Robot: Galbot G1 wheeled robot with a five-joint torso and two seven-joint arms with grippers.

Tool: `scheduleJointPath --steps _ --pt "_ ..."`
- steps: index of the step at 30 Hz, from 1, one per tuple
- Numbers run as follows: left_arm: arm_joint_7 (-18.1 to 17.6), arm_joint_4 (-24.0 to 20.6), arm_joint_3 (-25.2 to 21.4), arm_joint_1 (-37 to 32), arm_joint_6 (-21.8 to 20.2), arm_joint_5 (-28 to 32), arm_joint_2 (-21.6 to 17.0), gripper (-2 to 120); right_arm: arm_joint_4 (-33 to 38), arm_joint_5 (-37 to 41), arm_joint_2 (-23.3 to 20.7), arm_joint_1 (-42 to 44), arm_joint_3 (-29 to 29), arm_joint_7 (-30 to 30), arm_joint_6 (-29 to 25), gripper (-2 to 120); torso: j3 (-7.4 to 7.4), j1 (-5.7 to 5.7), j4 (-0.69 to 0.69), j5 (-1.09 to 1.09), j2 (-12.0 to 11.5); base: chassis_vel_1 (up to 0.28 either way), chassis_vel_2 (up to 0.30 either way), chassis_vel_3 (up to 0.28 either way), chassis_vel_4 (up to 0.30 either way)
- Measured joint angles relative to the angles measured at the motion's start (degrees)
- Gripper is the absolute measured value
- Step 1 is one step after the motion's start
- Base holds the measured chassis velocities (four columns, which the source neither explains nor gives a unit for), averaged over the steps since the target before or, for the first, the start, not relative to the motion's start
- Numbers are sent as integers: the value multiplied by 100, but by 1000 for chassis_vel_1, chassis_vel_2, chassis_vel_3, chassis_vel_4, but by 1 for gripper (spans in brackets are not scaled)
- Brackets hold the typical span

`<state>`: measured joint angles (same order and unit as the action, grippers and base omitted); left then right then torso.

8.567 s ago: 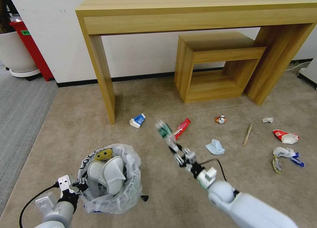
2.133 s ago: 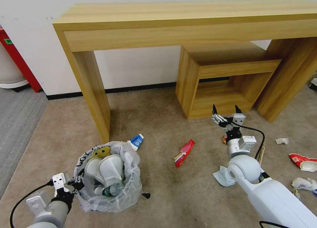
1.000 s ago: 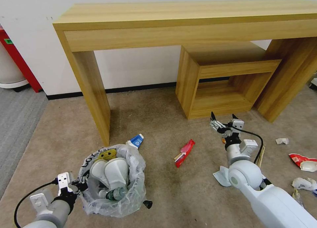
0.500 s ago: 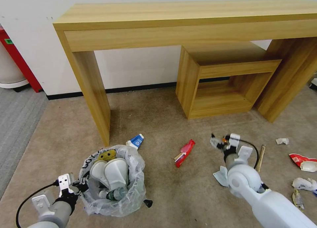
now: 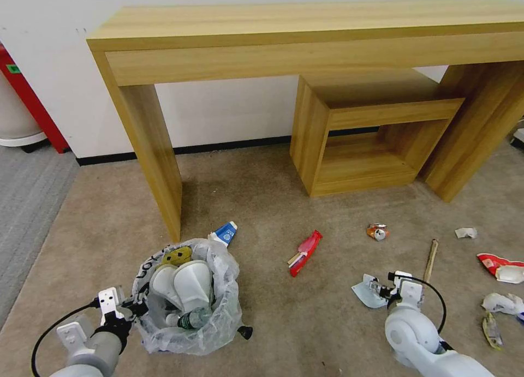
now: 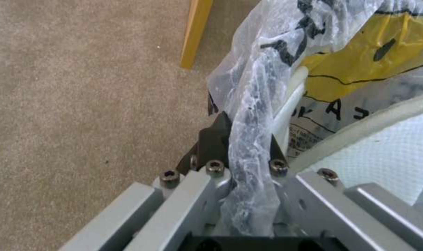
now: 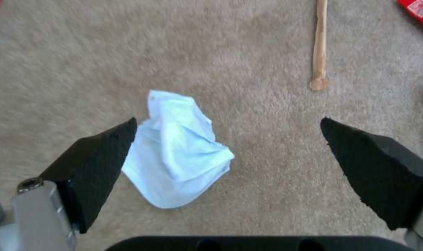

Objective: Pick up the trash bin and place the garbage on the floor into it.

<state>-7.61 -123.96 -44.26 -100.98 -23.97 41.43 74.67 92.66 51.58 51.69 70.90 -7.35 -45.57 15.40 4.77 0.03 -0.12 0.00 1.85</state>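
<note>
- Your left gripper (image 6: 244,146) has its jaws pinched on the bag rim of the trash bin (image 5: 188,298), low on the left.
- Your right gripper (image 7: 230,153) hangs jaws wide over the blue mask (image 7: 176,148) on the floor (image 5: 262,202).

A long light-wood console table (image 5: 305,39) stands against the white wall (image 5: 229,115), a smaller open wooden cube shelf (image 5: 371,131) tucked beneath its right end.

Red wrapper (image 7: 418,12) cut by the frame edge; green-label bottle (image 5: 191,319) uncovered in front of slippers (image 5: 183,283).
</note>
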Motion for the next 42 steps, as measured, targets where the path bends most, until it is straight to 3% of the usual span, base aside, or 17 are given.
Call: scheduleJointPath --steps 9,19,29,42 --pt "28 3 -21 -18 43 6 2 1 -1201 -506 317 -611 536 388 -303 100 1 0 -1 0 0 0 0 0 0" --pt "29 8 -17 -3 66 25 -5 1 -1995 -890 656 -981 868 551 -519 98 1 0 -1 -1 0 0 0 0 0" --pt "28 -16 -13 -6 110 42 -23 1 -2407 -1210 864 -1051 968 624 -708 64 1 0 -1 -1 0 0 0 0 0" --pt "28 -35 8 -11 151 33 2 1 -2079 -1366 754 -852 882 747 -882 16 0 0 -1 -1 0 0 0 0 0"
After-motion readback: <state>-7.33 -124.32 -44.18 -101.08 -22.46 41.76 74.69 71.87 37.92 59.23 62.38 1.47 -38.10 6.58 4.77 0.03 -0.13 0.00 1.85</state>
